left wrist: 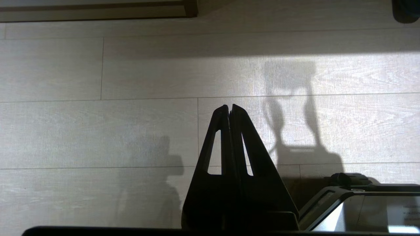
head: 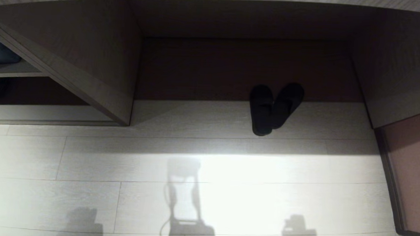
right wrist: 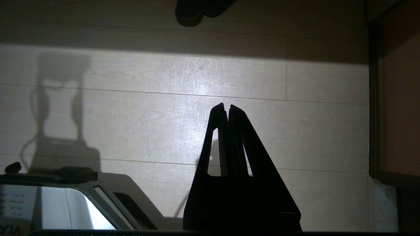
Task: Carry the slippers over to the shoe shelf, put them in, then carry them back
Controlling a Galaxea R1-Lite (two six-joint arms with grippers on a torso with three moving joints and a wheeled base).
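slippers (head: 274, 108) side by side on floor (head: 207, 187), toes inside desk recess (head: 246, 67) (right half), shoe shelf (head: 39, 112) left

the pair of flat, soft, dark charcoal fabric slippers (head: 274, 108) lies on the pale plank floor at the shadowed mouth of a wide wooden recess. their heel ends touch and overlap nearest the camera, and their rounded toes splay apart toward the recess, making a v. the low shoe shelf of pale grey-brown wood-grain board (head: 39, 113) stands well apart, at far left.
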